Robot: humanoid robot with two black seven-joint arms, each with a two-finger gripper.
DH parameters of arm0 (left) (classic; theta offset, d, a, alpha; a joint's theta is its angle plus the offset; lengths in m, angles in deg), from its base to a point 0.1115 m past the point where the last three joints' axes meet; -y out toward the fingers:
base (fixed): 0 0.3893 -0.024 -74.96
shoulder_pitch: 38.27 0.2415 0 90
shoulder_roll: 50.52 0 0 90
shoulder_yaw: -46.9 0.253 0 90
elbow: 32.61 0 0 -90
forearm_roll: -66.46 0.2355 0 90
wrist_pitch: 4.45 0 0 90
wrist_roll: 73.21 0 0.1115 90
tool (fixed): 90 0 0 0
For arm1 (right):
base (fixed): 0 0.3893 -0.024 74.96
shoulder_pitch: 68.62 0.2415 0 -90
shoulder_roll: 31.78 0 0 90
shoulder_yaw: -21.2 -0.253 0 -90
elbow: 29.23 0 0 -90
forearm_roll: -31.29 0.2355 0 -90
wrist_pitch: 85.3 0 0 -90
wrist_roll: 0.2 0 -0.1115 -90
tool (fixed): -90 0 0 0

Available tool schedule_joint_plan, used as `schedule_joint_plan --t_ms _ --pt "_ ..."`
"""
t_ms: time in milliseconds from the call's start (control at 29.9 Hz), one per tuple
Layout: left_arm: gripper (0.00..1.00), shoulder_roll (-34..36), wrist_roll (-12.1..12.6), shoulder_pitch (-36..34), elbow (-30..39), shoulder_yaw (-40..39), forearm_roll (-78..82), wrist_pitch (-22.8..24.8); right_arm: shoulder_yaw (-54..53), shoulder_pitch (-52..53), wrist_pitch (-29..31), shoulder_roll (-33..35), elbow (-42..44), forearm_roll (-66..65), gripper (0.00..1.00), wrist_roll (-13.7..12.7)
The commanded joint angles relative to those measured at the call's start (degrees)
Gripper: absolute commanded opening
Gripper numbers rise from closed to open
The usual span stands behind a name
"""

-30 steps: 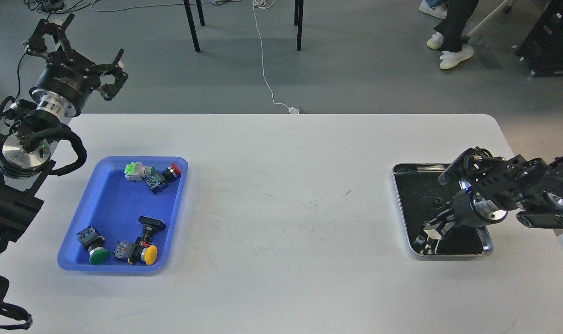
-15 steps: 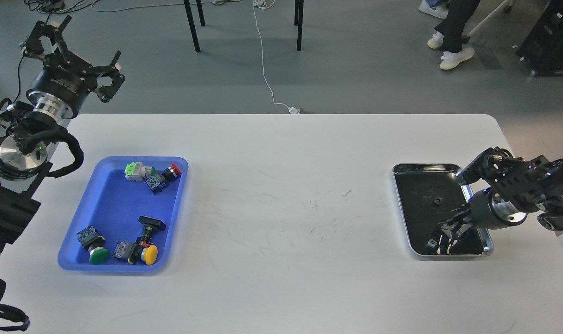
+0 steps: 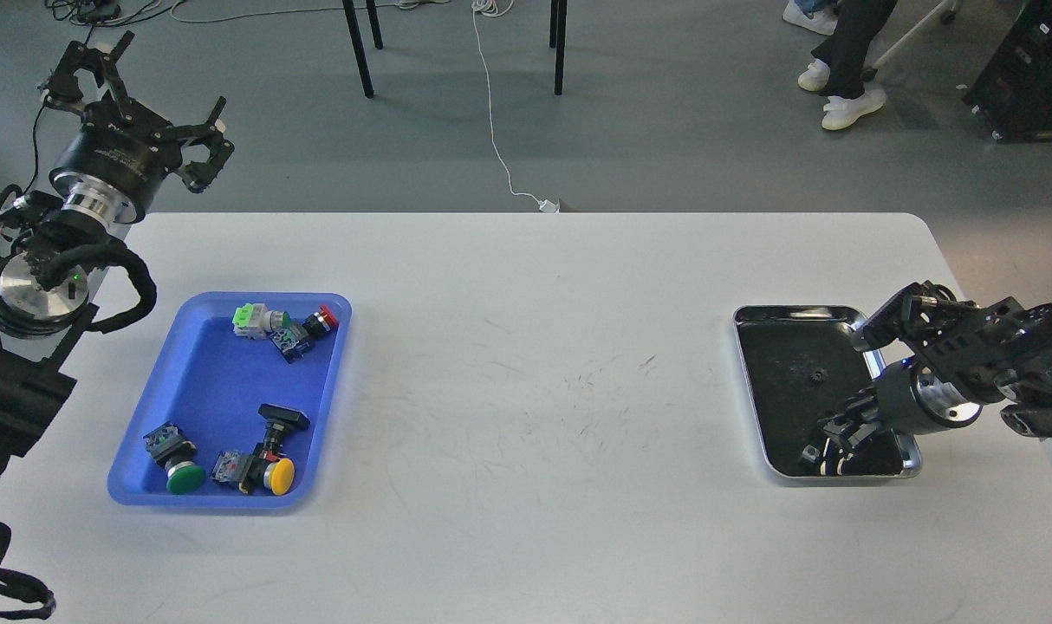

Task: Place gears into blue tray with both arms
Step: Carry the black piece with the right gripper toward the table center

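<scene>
A tiny black gear (image 3: 816,376) lies in the middle of the shiny steel tray (image 3: 751,381) at the table's right. My right gripper (image 3: 825,451) dips into that tray by the middle of its near edge, below and right of the gear; it is dark against the tray and its fingers cannot be told apart. The blue tray (image 3: 205,394) sits at the left and holds several coloured push-button switches. Raised beyond the table's far left corner, my left gripper (image 3: 132,82) stands open with nothing in it.
A white cable (image 3: 496,130) and black chair legs (image 3: 361,52) are on the floor past the table's far edge. A person's legs in white shoes (image 3: 847,95) stand at the back right.
My right arm has drawn back to the right and its gripper has slid toward the steel tray's near right corner. The left gripper barely moved.
</scene>
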Motion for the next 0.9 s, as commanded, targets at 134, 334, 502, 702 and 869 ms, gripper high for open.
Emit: schedule_joint_plan --t_ms 134,334,502,702,869 --pt "0.98 0.13 0.02 0.00 0.00 0.08 0.09 -0.14 0.04 -0.45 0.00 0.20 0.03 -0.06 0.13 0.05" --pt "0.98 0.30 -0.06 0.00 0.00 0.00 0.00 -0.05 -0.75 0.60 -0.09 0.63 0.03 0.03 0.08 0.05" --pt "0.98 0.92 -0.06 0.09 0.00 0.00 0.00 0.22 -4.96 7.00 0.44 2.48 -0.68 0.91 0.09 0.23" --pt "0.98 0.65 -0.06 0.00 0.00 0.00 0.00 0.04 -11.20 14.13 0.97 0.29 -2.25 1.08 0.09 0.23" --pt "0.98 0.83 -0.06 0.00 0.00 0.00 0.00 0.13 -13.58 14.67 0.27 -10.06 -4.37 7.91 0.08 0.23"
